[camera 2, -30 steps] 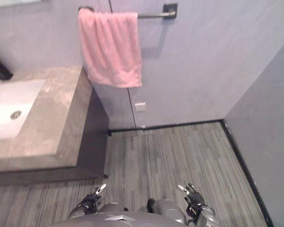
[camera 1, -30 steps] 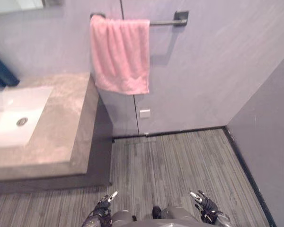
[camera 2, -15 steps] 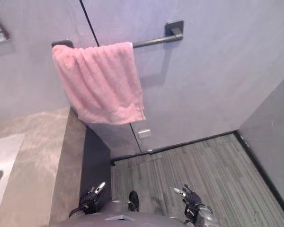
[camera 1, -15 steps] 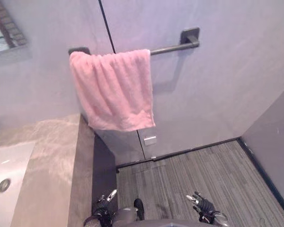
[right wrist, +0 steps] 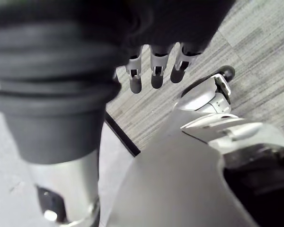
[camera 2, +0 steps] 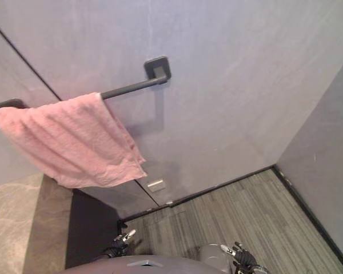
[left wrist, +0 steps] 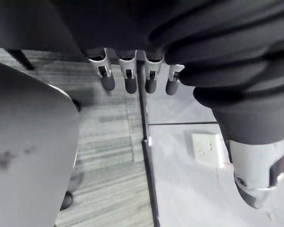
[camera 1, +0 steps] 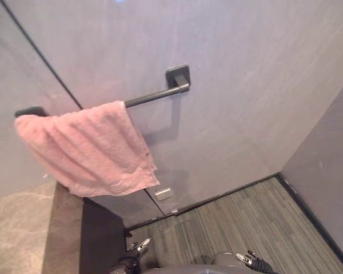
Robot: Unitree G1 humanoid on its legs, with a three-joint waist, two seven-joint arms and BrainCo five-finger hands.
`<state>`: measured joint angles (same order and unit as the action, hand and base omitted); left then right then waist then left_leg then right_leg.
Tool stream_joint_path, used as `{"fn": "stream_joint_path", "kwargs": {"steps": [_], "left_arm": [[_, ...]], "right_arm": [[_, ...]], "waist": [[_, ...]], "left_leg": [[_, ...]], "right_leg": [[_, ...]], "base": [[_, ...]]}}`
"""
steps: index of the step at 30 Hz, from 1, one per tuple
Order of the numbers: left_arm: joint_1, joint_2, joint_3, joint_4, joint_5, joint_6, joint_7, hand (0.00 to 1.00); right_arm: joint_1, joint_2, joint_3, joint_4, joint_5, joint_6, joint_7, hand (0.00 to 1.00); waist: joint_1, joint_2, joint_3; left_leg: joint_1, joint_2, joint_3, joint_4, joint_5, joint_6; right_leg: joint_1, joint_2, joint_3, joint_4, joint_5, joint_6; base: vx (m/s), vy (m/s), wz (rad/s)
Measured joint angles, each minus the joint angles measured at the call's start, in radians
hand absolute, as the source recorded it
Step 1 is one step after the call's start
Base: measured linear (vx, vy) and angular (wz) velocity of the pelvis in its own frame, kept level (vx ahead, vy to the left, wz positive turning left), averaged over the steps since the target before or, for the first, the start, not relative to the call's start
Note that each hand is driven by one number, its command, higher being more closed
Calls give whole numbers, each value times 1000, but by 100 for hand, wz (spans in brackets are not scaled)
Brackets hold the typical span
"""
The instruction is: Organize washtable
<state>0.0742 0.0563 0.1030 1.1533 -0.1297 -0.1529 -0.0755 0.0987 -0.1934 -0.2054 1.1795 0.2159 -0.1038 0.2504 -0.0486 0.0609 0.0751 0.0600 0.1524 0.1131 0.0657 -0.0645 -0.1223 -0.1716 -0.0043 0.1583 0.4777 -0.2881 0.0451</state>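
Left hand (camera 1: 130,261) & right hand (camera 1: 256,264) hung low, fingers straight, empty. Risk: a blind reach could've snagged pink terry towel (camera 1: 86,151) off dark wall rail (camera 1: 154,96).

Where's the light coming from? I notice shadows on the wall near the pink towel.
Left eye view: the towel bar and its bracket cast a soft shadow just below them on the wall. Right eye view: the shadow of the pink towel falls just to its right. The light likely comes from above.
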Motion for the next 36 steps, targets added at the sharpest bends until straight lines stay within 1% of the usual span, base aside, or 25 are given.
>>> {"fn": "stream_joint_path", "kwargs": {"steps": [2, 5, 6, 7, 8, 9, 10, 12, 14, 15, 17, 19, 21, 23, 25, 26, 28, 29, 30, 32, 34, 36], "left_arm": [[0, -7, -1, -10, 0, 0, 0, 0], [1, -5, 0, -21, -5, -1, 11, 0], [4, -5, -3, -39, -14, -3, 23, 0], [11, -4, -14, -66, -24, -7, 36, 0], [16, -2, -36, -107, -45, -13, 50, 0], [18, -1, -47, -130, -59, -19, 55, 0], [34, -1, -71, -188, -78, -37, 64, 0], [46, -2, -95, -280, -111, -58, 66, 0], [83, -2, -114, -449, -137, -88, 69, 0], [100, -2, -116, -499, -137, -92, 70, 0], [161, -1, -133, -694, -118, -104, 91, 0], [181, -2, -141, -784, -93, -117, 96, 0], [196, -7, -132, -909, -30, -118, 103, 0], [199, -18, -102, -1006, 0, -118, 107, 0], [197, -27, -70, -1079, 14, -118, 118, 0], [197, -32, -53, -1113, 43, -118, 131, 0], [196, -47, -19, -1169, 83, -119, 150, 0], [195, -50, -13, -1190, 116, -119, 164, 0], [196, -51, -12, -1203, 120, -119, 169, 0], [195, -58, -9, -1251, 155, -119, 178, 0], [196, -62, -9, -1287, 159, -119, 182, 0], [198, -62, 4, -1317, 163, -119, 193, 0]], "right_arm": [[1, -6, 6, 0, 0, -2, -2, 0], [-10, -14, 21, -7, 1, -19, -13, 0], [-7, -14, 45, -51, 2, -21, -19, 0], [4, -13, 74, -141, 8, -27, -32, 0], [27, -3, 100, -251, 43, -42, -53, 0], [38, 4, 109, -306, 50, -48, -59, 0], [58, 14, 131, -424, 77, -62, -70, 0], [71, 30, 138, -543, 79, -78, -83, 0], [86, 53, 138, -712, 76, -100, -100, 0], [97, 59, 137, -759, 76, -105, -101, 0], [140, 69, 135, -953, 67, -134, -103, 0], [142, 70, 125, -1038, 65, -157, -103, 0], [131, 72, 116, -1153, 12, -171, -112, 0], [125, 73, 123, -1240, -14, -181, -111, 0], [107, 72, 129, -1281, -25, -192, -110, 0], [94, 72, 133, -1296, -45, -193, -109, 0], [52, 64, 140, -1305, -49, -196, -100, 0], [29, 58, 150, -1305, -49, -196, -96, 0], [17, 51, 157, -1305, -49, -196, -96, 0], [-22, 43, 177, -1303, -39, -196, -92, 0], [-44, 40, 192, -1291, -35, -195, -87, 0], [-85, 28, 223, -1260, -2, -193, -76, 0]], "waist": [[0, -7, -1], [5, -20, -1], [5, -24, -5], [5, -27, -4], [4, -32, -3], [4, -33, -4], [3, -39, -5], [1, -41, -9], [2, -51, -4], [2, -55, -6], [1, -61, -15], [2, -59, -16], [2, -49, -23], [4, -40, -28], [3, -32, -32], [4, -28, -33], [6, -28, -33], [8, -25, -35], [9, -24, -36], [20, -23, -36], [32, -22, -36], [35, -23, -36]], "left_leg": [[-2, 14, -23, -11, 18, -12], [-2, 14, -42, -14, 31, -10], [-2, 10, -41, -16, 31, -10], [-2, 5, -39, -19, 31, -10], [-2, -3, -38, -26, 31, -10], [-3, -8, -38, -27, 31, -9], [-8, -17, -37, -30, 31, -9], [-18, -30, -36, -32, 31, -9], [-23, -47, -28, -40, 31, -9], [-26, -51, -24, -38, 31, -9], [-54, -68, -23, -24, 19, 9], [-55, -75, -24, -22, 18, 11], [-70, -80, -25, -19, 14, 16], [-70, -84, -28, -10, 20, 15], [-70, -84, -37, -5, 25, 18], [-67, -84, -39, -6, 25, 18], [-58, -84, -39, -9, 25, 18], [-50, -84, -44, -11, 24, 19], [-50, -84, -46, -11, 24, 20], [-53, -86, -48, -14, 26, 25], [-53, -88, -55, -19, 30, 32], [-53, -94, -63, -28, 36, 37]], "right_leg": [[13, 6, -41, -7, 2, -3], [36, 2, -70, -18, 3, -5], [36, 1, -73, -16, 3, -5], [35, -2, -72, -16, 3, -6], [31, -7, -65, -15, 4, -6], [28, -11, -62, -15, 3, -6], [20, -21, -58, -13, 3, -6], [7, -33, -50, -12, 5, -4], [-7, -46, -32, -13, 13, 11], [-10, -51, -30, -15, 12, 12], [-23, -70, -25, -20, 20, 25], [-21, -76, -20, -31, 26, 34], [-17, -83, -20, -49, 31, 35], [-16, -88, -23, -59, 46, 42], [-5, -90, -31, -75, 59, 43], [3, -91, -35, -84, 63, 45], [19, -93, -37, -95, 66, 46], [38, -94, -42, -112, 72, 48], [46, -96, -46, -120, 74, 49], [59, -100, -53, -144, 87, 53], [70, -103, -59, -161, 97, 55], [73, -109, -61, -175, 104, 58]], "base": [[77, -173, 50], [61, -47, 39], [36, 27, 12], [19, 62, 6], [-5, 78, -1], [-31, 103, -3], [-44, 105, -3], [-60, 120, -2], [-82, 142, -8], [-70, 121, -7], [-50, 110, 2], [-35, 88, -1], [-15, 76, 1], [31, 33, 7], [51, 15, 9], [47, 11, 7], [46, 13, 6], [38, 21, 9], [20, 31, 11], [1, 37, 8], [1, 39, 10], [-6, 38, 8]]}}
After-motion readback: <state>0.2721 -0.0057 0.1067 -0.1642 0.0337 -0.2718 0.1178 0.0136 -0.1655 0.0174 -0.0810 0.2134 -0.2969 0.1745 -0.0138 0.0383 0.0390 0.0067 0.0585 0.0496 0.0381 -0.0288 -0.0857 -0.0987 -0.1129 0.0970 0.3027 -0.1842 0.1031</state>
